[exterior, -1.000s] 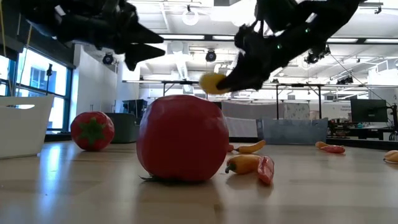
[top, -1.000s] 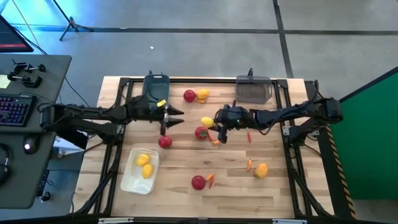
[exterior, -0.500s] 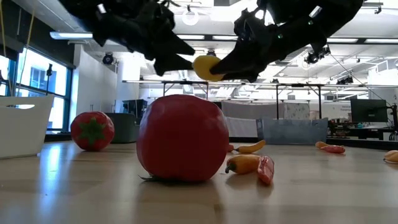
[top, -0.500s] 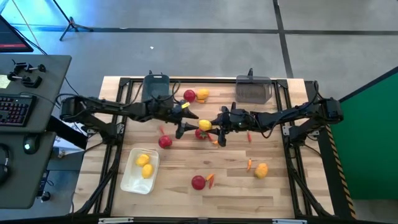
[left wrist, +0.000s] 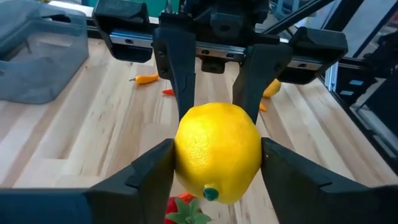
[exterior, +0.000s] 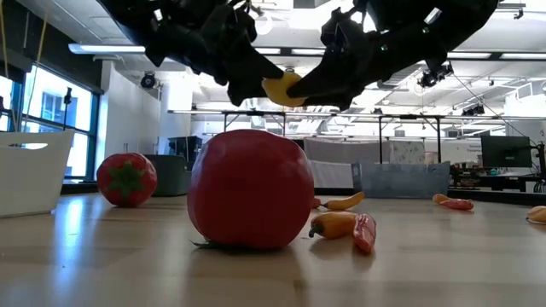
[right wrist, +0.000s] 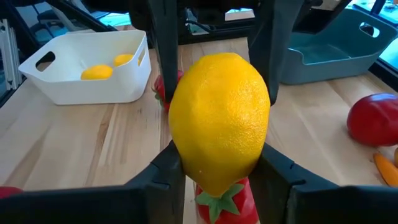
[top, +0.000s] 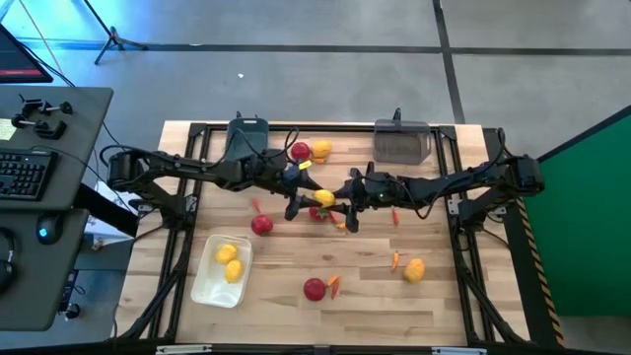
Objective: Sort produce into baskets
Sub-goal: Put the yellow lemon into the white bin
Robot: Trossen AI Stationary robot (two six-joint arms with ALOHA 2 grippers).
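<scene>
Above the bench centre, nearer its far edge, the lemon [top: 326, 198] hangs between both grippers. Right gripper [right wrist: 217, 171] clamps its sides; left gripper [left wrist: 214, 163] closes around it from opposite. Judged light, rigid and smooth: grip across the widest waist, since the tapered ends would slip.

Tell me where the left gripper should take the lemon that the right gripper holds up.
Grip the lemon at its widest middle, on the same two sides the right gripper clamps, on the half left free. Approach level from the left arm's side, facing the right gripper, where the left gripper sits: that is probably the only open way in.
</scene>
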